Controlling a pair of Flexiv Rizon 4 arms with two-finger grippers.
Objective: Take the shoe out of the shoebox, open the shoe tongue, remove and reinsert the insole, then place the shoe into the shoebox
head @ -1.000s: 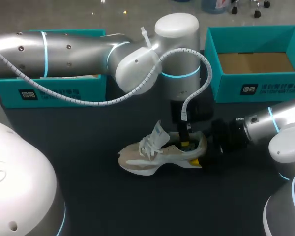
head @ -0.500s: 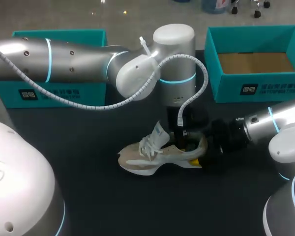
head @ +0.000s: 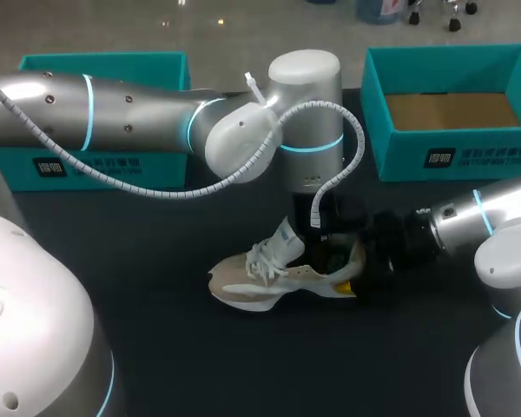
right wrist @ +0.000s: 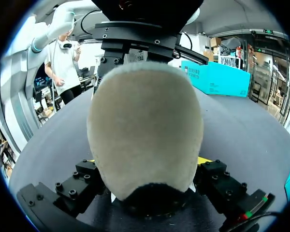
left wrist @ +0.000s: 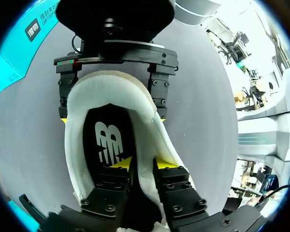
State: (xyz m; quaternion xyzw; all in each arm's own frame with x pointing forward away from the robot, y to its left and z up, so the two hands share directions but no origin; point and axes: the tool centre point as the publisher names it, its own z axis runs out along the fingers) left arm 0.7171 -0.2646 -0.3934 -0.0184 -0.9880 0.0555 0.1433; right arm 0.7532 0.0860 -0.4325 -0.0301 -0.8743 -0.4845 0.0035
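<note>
A beige and white shoe (head: 265, 278) lies on its sole mid-table, tongue (head: 283, 237) pulled up. My left gripper (head: 328, 258) points down into its heel opening. In the left wrist view the black insole (left wrist: 108, 140) lies flat inside the shoe; the left gripper (left wrist: 142, 164) stands slightly open, one fingertip (left wrist: 121, 163) on the insole, the padded side wall (left wrist: 150, 140) between the fingers. My right gripper (head: 362, 276) clamps the heel (right wrist: 145, 130) from both sides; its fingers (left wrist: 157, 89) show behind the heel in the left wrist view.
An open teal shoebox (head: 456, 161) with a brown floor stands at the back right. A second teal box (head: 104, 165) stands at the back left, partly behind my left arm. Dark table surface lies bare in front of the shoe.
My left arm has come lower over the shoe, its gripper sinking deeper into the heel opening, and its fingers have parted. The right arm and the shoe have stayed put.
</note>
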